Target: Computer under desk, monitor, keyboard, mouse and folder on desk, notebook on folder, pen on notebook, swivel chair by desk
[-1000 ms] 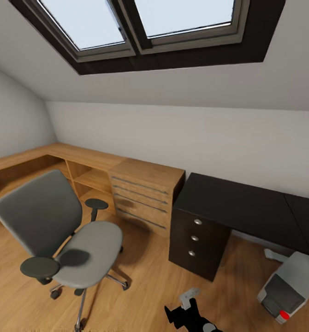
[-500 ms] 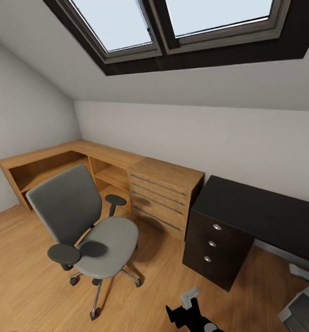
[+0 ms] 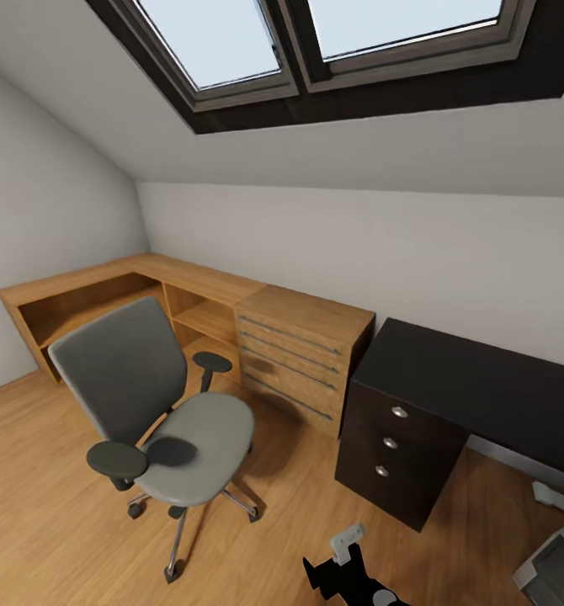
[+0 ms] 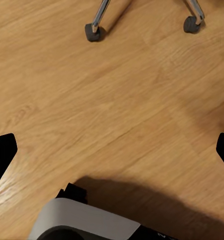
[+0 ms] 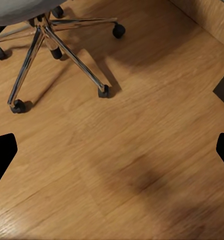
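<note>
Head view: an attic bedroom with a sloped ceiling and two skylights. A grey swivel chair (image 3: 160, 412) stands on the wooden floor (image 3: 46, 505), ahead of the robot's arms and toward its left side. Its seat looks bare; no folder can be made out on it. Beyond the chair, a long wooden desk (image 3: 189, 282) runs along the wall and turns the corner, with open shelves and a drawer unit. Ahead and to the robot's right stands a black desk (image 3: 476, 379) with three drawers; its top appears empty. Further to the right, partly cut off by the frame's edge, a grey computer case (image 3: 556, 568) sits on the floor, beside the black desk rather than beneath it. The monitor, keyboard, mouse, notebook and pen cannot be seen.

The robot seems to be travelling or surveying, which would explain why both arms hang low, pointing down at the floor and away from any furniture.

Left wrist view: the left gripper (image 4: 112, 150) has its dark fingertips at opposite edges of the frame, spread wide, with nothing between them but floorboards. Two chair castors lie further along its line of sight.

Right wrist view: the right gripper (image 5: 112, 150) is likewise spread wide and empty, touching nothing. The chair's chrome star base (image 5: 54, 47) and castors lie ahead of it.
</note>
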Robot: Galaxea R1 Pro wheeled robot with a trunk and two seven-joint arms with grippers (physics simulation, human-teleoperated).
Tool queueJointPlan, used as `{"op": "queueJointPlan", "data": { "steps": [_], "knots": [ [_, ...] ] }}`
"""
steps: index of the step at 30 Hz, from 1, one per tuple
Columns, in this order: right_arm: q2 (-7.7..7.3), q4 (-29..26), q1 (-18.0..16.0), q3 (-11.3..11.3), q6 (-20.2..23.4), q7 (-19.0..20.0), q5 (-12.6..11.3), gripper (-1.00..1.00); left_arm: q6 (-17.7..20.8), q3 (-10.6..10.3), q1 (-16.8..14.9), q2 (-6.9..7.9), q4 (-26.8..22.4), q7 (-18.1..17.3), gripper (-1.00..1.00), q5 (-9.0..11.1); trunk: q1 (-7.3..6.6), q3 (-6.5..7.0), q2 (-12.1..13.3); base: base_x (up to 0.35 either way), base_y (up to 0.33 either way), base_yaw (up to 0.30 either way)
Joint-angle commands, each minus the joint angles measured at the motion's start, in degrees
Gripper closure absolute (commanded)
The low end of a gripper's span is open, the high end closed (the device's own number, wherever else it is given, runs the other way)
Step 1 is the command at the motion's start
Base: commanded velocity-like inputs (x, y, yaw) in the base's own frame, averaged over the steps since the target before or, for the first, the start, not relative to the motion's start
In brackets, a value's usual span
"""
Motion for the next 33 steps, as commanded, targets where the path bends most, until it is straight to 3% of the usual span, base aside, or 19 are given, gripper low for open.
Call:
{"op": "queueJointPlan", "data": {
  "steps": [1,10,14,16,19,24,26,29,33],
  "knots": [
    [-0.01,0.0,0.0,-0.5,-0.1,0.3,0.1,-1.00,-0.1,0.5,0.0,-0.03,0.0,-0.3,-1.00,-0.3,0.23,-0.25,-0.5,0.000,0.000,0.000],
    [0.58,-0.4,0.0,-1.5,0.2,-0.9,-0.2,-1.00,0.2,0.4,0.0,0.09,0.0,-0.2,-1.00,-0.3,2.20,-1.86,-4.1,0.000,0.000,0.000],
    [2.01,-0.7,-0.1,-2.5,0.4,-6.9,-0.3,-1.00,0.4,0.4,0.0,0.13,-1.2,-0.1,-1.00,-0.3,3.08,-2.58,-5.7,0.000,0.000,0.000],
    [2.95,-1.4,-0.3,-2.7,0.5,-11.5,-0.3,-1.00,1.5,0.4,-0.1,0.11,-4.4,0.6,-1.00,-0.3,3.52,-2.94,-6.5,0.000,0.000,0.000],
    [2.95,-2.7,-0.4,-2.8,1.1,-14.0,-0.3,-1.00,7.7,0.2,-0.1,-0.09,-10.8,2.4,-1.00,-0.4,4.18,-3.48,-7.7,0.000,0.000,0.000],
    [2.95,-3.9,-2.1,-2.9,2.4,-14.9,-0.3,-1.00,27.8,0.0,-0.1,-0.45,-27.1,4.2,-1.00,-0.3,5.28,-4.38,-9.7,0.000,0.000,0.000],
    [2.95,-4.0,-2.5,-3.0,1.9,-15.0,-0.3,-1.00,32.0,0.0,-0.1,-0.50,-30.8,4.1,-1.00,-0.3,5.72,-4.74,-10.5,0.000,0.000,0.000],
    [2.95,-3.3,-2.8,-3.4,-1.9,-15.1,-0.3,-1.00,35.1,0.5,-0.1,-0.44,-33.6,3.9,-1.00,0.8,6.38,-5.28,-11.7,0.000,0.000,0.000],
    [2.95,0.4,-2.9,-3.6,-6.1,-16.6,-0.4,-1.00,34.4,1.1,-0.1,-0.34,-30.9,3.2,-1.00,7.4,7.26,-6.06,-13.3,0.000,0.000,0.076]
  ]
}}
